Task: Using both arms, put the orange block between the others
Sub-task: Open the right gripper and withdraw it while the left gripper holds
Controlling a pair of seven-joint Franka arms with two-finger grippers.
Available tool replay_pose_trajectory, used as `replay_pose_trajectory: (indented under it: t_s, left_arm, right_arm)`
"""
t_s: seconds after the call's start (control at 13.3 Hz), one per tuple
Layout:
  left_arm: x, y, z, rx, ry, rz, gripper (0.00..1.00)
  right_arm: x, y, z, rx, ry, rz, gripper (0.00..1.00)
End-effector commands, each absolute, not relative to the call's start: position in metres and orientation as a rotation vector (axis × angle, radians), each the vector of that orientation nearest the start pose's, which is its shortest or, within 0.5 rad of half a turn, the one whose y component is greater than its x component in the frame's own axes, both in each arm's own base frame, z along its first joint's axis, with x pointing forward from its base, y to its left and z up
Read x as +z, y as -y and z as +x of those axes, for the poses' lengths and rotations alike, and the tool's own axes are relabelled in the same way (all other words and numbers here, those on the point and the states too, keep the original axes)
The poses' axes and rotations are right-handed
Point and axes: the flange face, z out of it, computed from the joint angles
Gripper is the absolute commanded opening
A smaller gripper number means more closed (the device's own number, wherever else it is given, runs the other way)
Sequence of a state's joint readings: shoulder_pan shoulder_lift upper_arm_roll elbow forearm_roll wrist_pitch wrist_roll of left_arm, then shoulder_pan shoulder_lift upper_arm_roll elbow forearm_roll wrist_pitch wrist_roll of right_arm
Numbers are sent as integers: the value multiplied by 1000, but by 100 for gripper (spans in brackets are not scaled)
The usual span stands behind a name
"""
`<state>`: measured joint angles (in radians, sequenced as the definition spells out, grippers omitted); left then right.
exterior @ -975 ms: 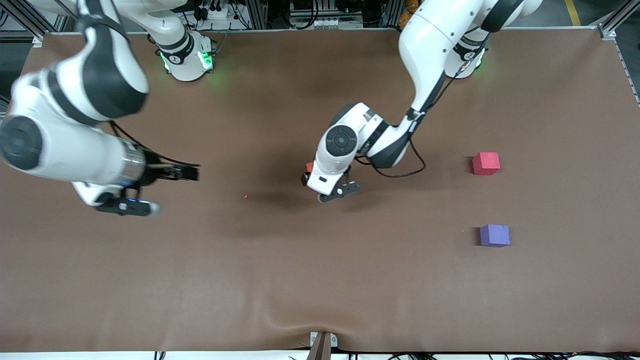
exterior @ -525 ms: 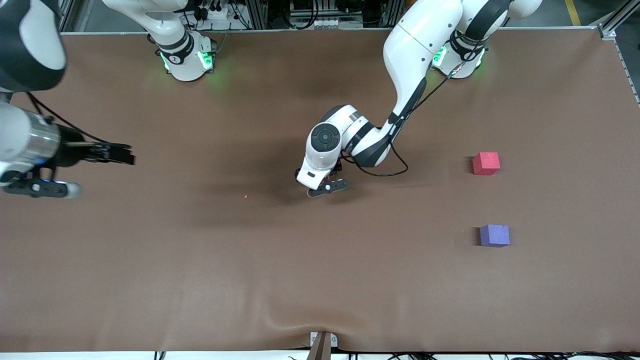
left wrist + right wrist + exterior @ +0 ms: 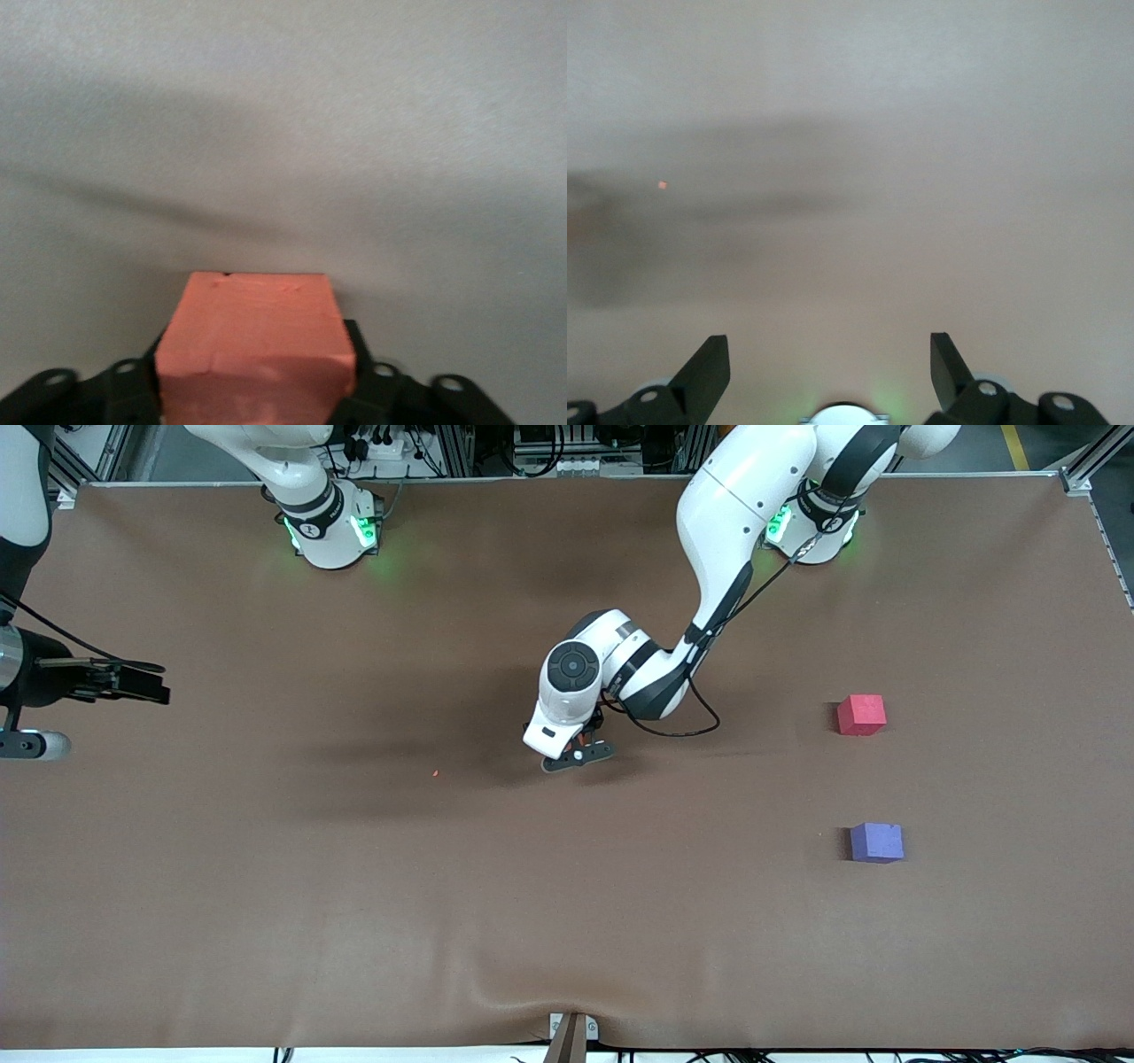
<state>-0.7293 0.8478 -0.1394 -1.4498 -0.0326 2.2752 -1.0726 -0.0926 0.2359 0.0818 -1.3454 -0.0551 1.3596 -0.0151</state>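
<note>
Brown mat [image 3: 354,886] all the way across, and starting at the right arm's end of the table: the right gripper [image 3: 133,682] has pulled back to the very edge of the front view since a second ago, when it hung much closer to mid-table. Its own wrist view shows the right gripper [image 3: 829,372] with fingers spread wide and nothing between them, over bare mat with only a tiny orange crumb [image 3: 662,185] on it. That arm is still pulling back.

Moving to the middle: the left gripper [image 3: 578,755] has dropped lower over the mat and its jaws, wide apart a moment ago, have closed in. The front view barely gives it away, just a sliver of orange under the wrist. The left wrist view settles it: the orange block [image 3: 255,350] sits squarely between the black fingers [image 3: 133,390], both pressing its sides (the block looks to be resting on the mat, mid-table).

So my read: the grasp is just made, and the carry comes next.

Toward the left arm's end, the pinkish-red cube [image 3: 861,715] and the purple cube [image 3: 877,842] stand well apart, the purple nearer the front camera, with an open gap between them for the block.
</note>
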Motion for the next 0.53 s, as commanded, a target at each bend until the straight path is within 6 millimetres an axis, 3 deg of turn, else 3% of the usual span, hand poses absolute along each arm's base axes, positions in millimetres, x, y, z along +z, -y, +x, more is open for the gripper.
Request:
replay_pose_trajectory:
  t_s: [0.0, 0.22, 0.45]
  left_arm:
    - [181, 540, 469, 207, 415, -3095, 0]
    - [199, 523, 485, 204, 415, -3064, 0]
    - [233, 460, 541, 174, 430, -3040, 0]
  right_arm:
    - [579, 34, 592, 359, 37, -3192, 100]
    - [575, 45, 592, 374, -5, -3180, 100]
    - [572, 51, 593, 386, -21, -3183, 100]
